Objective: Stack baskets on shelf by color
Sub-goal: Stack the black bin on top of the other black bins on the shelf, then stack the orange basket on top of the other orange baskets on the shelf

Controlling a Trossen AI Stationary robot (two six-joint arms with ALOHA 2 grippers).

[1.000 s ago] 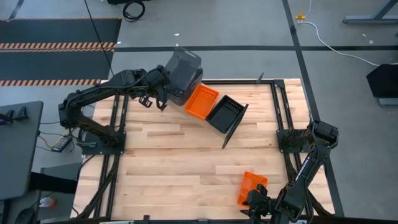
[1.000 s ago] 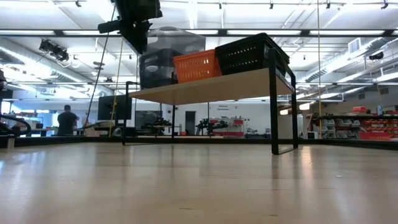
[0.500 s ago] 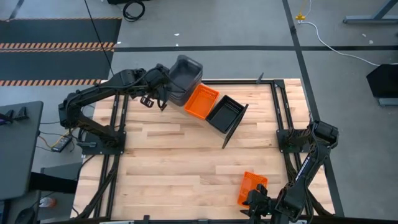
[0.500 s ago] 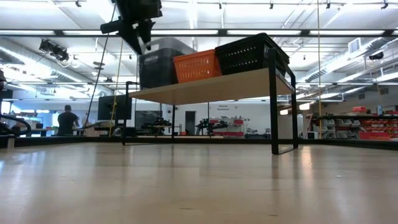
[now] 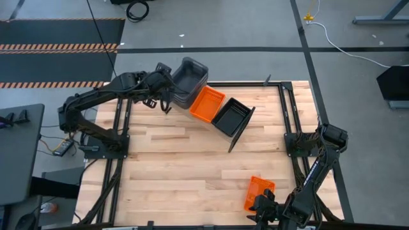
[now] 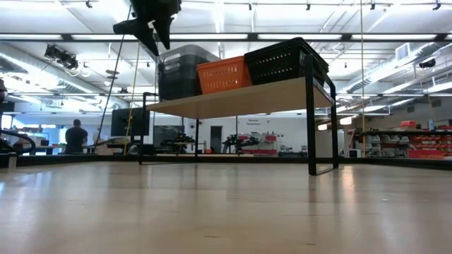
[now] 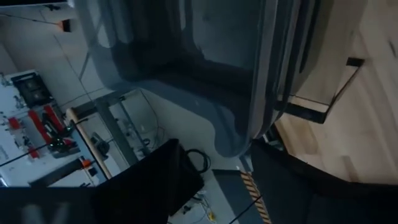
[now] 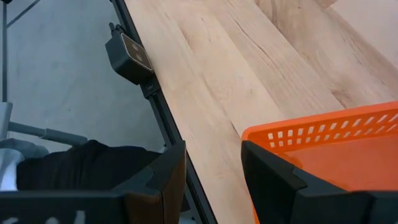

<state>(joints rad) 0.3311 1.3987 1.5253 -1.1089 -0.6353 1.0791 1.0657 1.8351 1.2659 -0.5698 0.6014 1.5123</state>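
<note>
High view | left end effector [image 5: 165, 89] open beside grey basket [image 5: 189, 75]

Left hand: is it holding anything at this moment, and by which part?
Nothing. The left hand is open beside the grey baskets on the shelf, with the grey rim loose between its fingers.

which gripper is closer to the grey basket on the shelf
Left. The left gripper is beside the grey basket; the right gripper sits at the table's near edge, at a loose orange basket.
</note>
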